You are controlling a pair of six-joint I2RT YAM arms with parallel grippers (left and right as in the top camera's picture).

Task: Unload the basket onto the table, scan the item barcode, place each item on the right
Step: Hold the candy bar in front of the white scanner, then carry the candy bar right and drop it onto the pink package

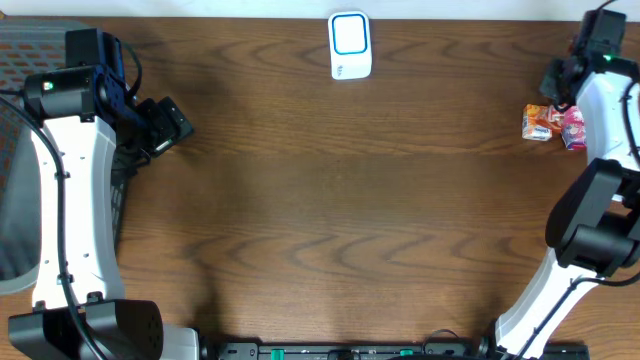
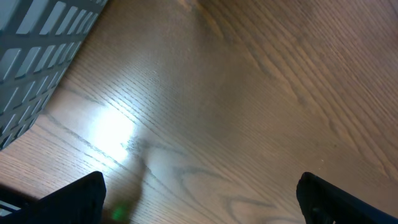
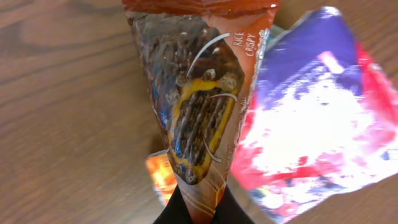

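The wooden table (image 1: 320, 200) has the white scanner (image 1: 350, 45) at its far edge, well left of the brown snack packet (image 3: 193, 106). The right gripper (image 3: 193, 208) pinches this packet by one end, and its long axis points straight away from the fingers. Its barcode is perhaps underneath. The left gripper (image 2: 202, 199) stands wide and holds nothing.

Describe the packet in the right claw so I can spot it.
At the right edge of the wooden table, snack packets lie piled beside the right arm. The right claw pinches the brown Rice Crispy packet picturing a chocolate bar; its neighbours are a purple-and-red packet and an orange packet.
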